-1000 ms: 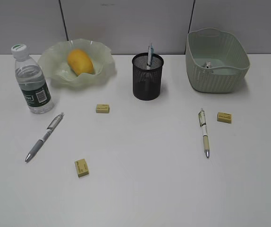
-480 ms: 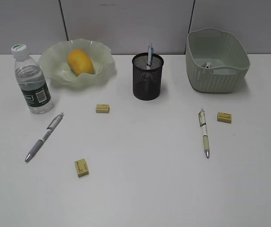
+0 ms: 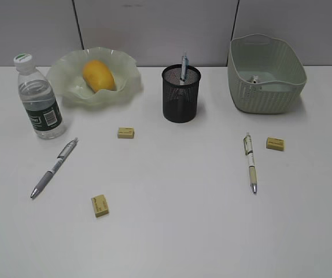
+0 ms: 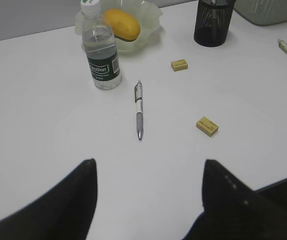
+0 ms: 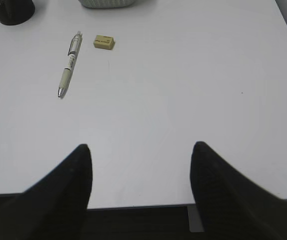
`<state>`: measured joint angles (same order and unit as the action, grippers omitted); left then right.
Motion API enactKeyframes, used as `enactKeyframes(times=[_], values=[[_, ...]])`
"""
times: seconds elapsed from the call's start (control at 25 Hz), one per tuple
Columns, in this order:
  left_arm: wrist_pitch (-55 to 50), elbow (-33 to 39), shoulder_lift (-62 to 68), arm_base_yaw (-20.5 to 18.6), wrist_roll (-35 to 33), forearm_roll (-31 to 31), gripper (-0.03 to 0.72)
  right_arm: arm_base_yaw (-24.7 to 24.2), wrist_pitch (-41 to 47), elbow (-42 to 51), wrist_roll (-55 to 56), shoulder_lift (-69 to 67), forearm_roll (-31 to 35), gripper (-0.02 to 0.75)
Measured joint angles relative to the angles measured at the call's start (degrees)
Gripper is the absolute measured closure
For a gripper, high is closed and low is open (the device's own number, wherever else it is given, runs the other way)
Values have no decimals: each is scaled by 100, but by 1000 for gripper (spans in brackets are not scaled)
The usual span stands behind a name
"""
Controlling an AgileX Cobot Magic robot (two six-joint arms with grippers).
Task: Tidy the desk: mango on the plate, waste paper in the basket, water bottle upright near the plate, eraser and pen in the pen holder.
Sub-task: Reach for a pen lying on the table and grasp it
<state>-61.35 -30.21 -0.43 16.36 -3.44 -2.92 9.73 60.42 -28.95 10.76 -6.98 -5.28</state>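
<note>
The yellow mango (image 3: 98,75) lies on the wavy green plate (image 3: 67,81). The water bottle (image 3: 39,99) stands upright left of the plate. The black pen holder (image 3: 181,94) holds one pen. The green basket (image 3: 265,75) at back right has the waste paper (image 3: 254,80) inside. A grey pen (image 3: 54,168) and two erasers (image 3: 125,132) (image 3: 100,205) lie at left; a white pen (image 3: 250,162) and an eraser (image 3: 275,143) lie at right. My left gripper (image 4: 148,165) is open above bare desk, near the grey pen (image 4: 139,110). My right gripper (image 5: 139,149) is open over the desk's front edge.
The white desk (image 3: 177,220) meets a grey partition wall (image 3: 154,29) at the back. Neither arm shows in the exterior view. The right wrist view shows the white pen (image 5: 68,70) and an eraser (image 5: 104,42) ahead, and the desk's front edge (image 5: 138,206) below the jaws.
</note>
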Motion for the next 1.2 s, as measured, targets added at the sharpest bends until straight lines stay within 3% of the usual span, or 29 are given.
enactKeyframes(times=[0.2,0.36,0.56,1.2], values=[[167,-82,21,0,0,-28,190,0,0,0,0,0,0,244],[884,-314,559,0,0,-76,190,0,0,0,0,0,0,244],[1444,-543,1975,0,0,-108,190,-2,0,0,0,0,0,244],[1554,-1776,6909,0,-25,-388,190,-2,0,0,0,0,0,244]])
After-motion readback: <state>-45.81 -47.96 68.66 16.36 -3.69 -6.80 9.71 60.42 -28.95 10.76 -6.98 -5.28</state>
